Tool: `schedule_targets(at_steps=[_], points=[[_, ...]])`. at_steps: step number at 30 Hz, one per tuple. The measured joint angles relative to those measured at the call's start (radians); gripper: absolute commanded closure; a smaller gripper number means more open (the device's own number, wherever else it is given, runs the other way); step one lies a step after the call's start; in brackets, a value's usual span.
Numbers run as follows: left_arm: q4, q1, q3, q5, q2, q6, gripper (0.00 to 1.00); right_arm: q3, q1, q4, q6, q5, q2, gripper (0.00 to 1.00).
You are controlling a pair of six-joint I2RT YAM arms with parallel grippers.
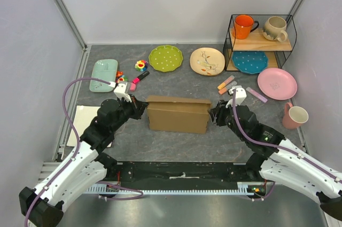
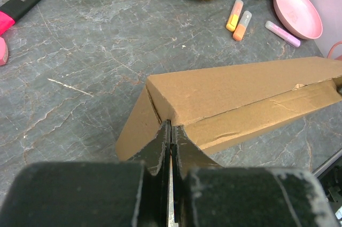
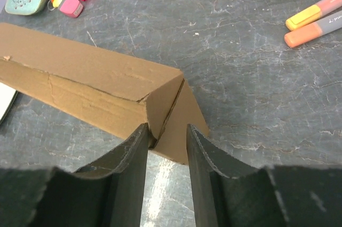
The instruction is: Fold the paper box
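**Now: paper box (image 1: 178, 115) lies mid-worktop with a tool at each end**

Looking down from the top camera, you see the paper box as a shallow brown block. It lies lengthwise across the middle of the grey worktop (image 1: 176, 85), just ahead of the arm bases. Your left tool (image 1: 143, 110) meets its left end and your right tool (image 1: 214, 115) meets its right end. Behind the box lie a green plate (image 1: 165, 57) and a cream plate (image 1: 207, 61). A pink plate (image 1: 277, 83) sits well off to the right, and a teal tray (image 1: 103, 75) sits at the far left.

Through the left wrist camera, the left tool (image 2: 170, 128) is closed. Its two fingers (image 2: 157, 147) are pressed almost flat together, with only a hairline slit between them. The tips touch the paper box (image 2: 240, 85) where the sloping end flap meets the long side wall. You cannot tell whether any cardboard is nipped between them. An orange marker (image 2: 242, 25) lies on the worktop beyond the box.

Through the right wrist camera, the right tool (image 3: 166, 131) stands partly open. Its fingers (image 3: 131, 152) are apart, with bare worktop showing between them. The end flap of the paper box (image 3: 91, 69) slants down towards that gap, and its lower edge sits between the tips. One finger touches the cardboard at the corner. The tool clamps nothing.
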Motion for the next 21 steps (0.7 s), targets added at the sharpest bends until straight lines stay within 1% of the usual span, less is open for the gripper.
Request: schedule_targets(at_steps=[4,9,21], points=[[-0.003,0.0,0.002,0.0,0.0,0.0,0.98,0.04,0.001,-0.051,-0.012,-0.004,0.005,0.55],[-0.008,0.0,0.004,0.0,0.0,0.0,0.98,0.087,0.002,-0.067,-0.034,0.002,0.006,0.54],[-0.016,0.0,0.012,0.001,0.007,0.0,0.98,0.111,0.002,-0.07,-0.082,0.031,0.069,0.61]])
